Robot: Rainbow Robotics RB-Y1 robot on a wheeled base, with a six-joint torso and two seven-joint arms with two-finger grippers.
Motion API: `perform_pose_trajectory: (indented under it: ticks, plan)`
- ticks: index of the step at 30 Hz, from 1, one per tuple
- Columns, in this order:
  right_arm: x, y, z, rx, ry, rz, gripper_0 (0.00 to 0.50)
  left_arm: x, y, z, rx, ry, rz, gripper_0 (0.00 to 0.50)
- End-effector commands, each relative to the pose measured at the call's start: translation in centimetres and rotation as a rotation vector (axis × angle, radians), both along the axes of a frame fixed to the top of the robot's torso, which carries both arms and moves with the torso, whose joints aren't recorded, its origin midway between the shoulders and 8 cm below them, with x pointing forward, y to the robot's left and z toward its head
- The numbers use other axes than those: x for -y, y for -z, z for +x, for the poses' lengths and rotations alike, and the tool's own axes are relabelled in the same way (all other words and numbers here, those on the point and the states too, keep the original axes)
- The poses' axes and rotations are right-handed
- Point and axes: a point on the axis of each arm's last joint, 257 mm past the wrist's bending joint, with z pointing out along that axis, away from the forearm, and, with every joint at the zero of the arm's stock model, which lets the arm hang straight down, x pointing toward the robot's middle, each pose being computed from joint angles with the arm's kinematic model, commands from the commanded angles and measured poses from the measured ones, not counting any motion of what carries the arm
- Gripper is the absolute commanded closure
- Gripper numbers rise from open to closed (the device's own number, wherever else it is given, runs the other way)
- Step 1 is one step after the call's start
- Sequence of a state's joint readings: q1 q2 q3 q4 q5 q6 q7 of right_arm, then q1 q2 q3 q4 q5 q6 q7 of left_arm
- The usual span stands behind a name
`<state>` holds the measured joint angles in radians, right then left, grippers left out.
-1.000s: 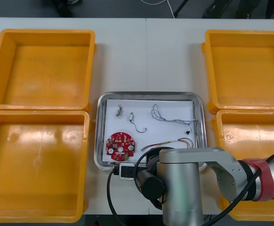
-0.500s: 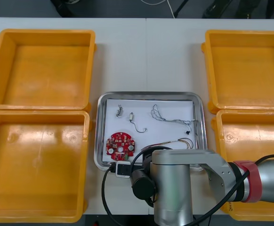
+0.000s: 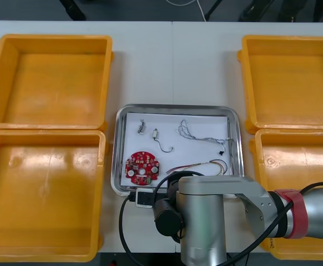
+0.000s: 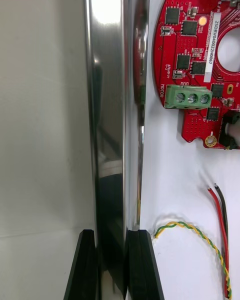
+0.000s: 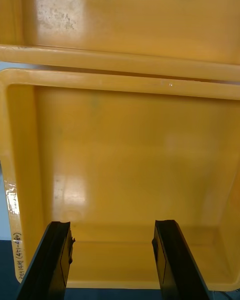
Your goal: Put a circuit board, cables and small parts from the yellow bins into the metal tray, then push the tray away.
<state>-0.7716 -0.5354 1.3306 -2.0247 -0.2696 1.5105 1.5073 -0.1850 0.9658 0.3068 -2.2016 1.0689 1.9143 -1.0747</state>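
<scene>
The metal tray (image 3: 178,107), white inside, sits mid-table. It holds a round red circuit board (image 3: 141,168), a blue and white cable (image 3: 197,134), a red and yellow cable (image 3: 203,165), a thin black cable (image 3: 164,147) and small metal parts (image 3: 141,127). In the right wrist view my right gripper (image 4: 114,265) is shut on the tray's near rim (image 4: 107,105), one finger outside and one inside. Just beyond it lie the circuit board (image 4: 200,60) and the red and yellow cable (image 4: 195,230). My left gripper (image 5: 112,260) hangs open over a yellow bin (image 5: 130,145).
Two yellow bins stand at the left (image 3: 50,80) (image 3: 42,194) and two at the right (image 3: 289,83) (image 3: 294,166), close to the tray's sides. My right arm (image 3: 206,221) covers the tray's near edge. Bare table (image 3: 175,61) lies beyond the tray.
My right gripper has closed on the tray's near rim. The tray and its contents have slid a little away from me. The left arm has not moved.
</scene>
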Motion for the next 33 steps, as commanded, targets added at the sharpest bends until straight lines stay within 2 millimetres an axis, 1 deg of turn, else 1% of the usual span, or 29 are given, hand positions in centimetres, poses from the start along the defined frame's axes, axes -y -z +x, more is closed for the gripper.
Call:
perform_pose_trajectory:
  ticks: [1,3,10,13,15,23,33]
  plan:
    - [-1.5,-0.1,-1.2,-0.005,-0.032,0.023,0.49,-1.3,-1.5,-0.4,0.021,0.068,0.084,0.023]
    - [-1.5,-0.2,-1.1,0.001,-0.032,0.024,0.5,-1.3,-1.5,-0.4,0.021,0.068,0.084,0.022]
    - [-1.6,-0.6,-0.4,0.031,-0.034,0.029,0.5,-1.3,-1.5,-0.4,0.021,0.068,0.084,0.025]
    - [-1.5,-1.0,0.2,0.058,-0.038,0.03,0.5,-1.3,-1.5,-0.4,0.021,0.068,0.084,0.024]
    - [-1.5,-1.5,0.9,0.084,-0.041,0.032,0.5,-1.3,-1.5,-0.4,0.021,0.068,0.084,0.023]
    - [-1.5,-2.7,2.6,0.139,-0.048,0.045,0.5,-1.3,-1.5,-0.4,0.021,0.068,0.084,0.023]
    - [-0.1,-3.4,5.6,0.204,-0.033,0.024,0.5,-1.3,-1.5,-0.4,0.021,0.068,0.084,0.021]
